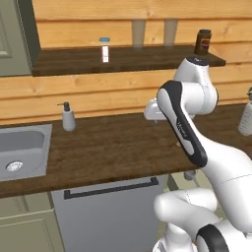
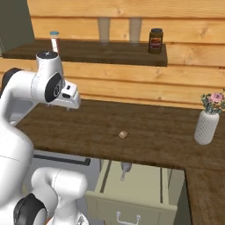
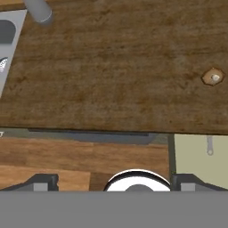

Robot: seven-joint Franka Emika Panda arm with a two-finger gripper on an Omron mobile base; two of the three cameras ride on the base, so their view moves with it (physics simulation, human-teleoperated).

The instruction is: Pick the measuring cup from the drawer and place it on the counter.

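left base tabletop: dark wood tabletop (image 1: 113, 147), steel sink (image 1: 22, 150) inset at left, basin bare but for drain; soap dispenser (image 1: 68, 117) near its back corner.
left base shelf: wall shelf (image 1: 74, 61) carries small white bottle (image 1: 104, 49) and dark jar (image 1: 202, 42).
left base edge: grey panel (image 1: 110, 211) with dark handle under front edge.
right base drawer: drawer (image 2: 136, 186) pulled out below tabletop edge, cream inside; measuring cup (image 2: 125, 167) lies in it near the back, handle toward front.
right base tabletop: tan lump (image 2: 123, 134) near front edge above drawer; white vase (image 2: 206, 126) with flowers at right; wide bare wood between.
hand view tool: tool (image 3: 113, 183) released, fingers spread wide, nothing between; over tabletop front edge, drawer and cup at lower right.
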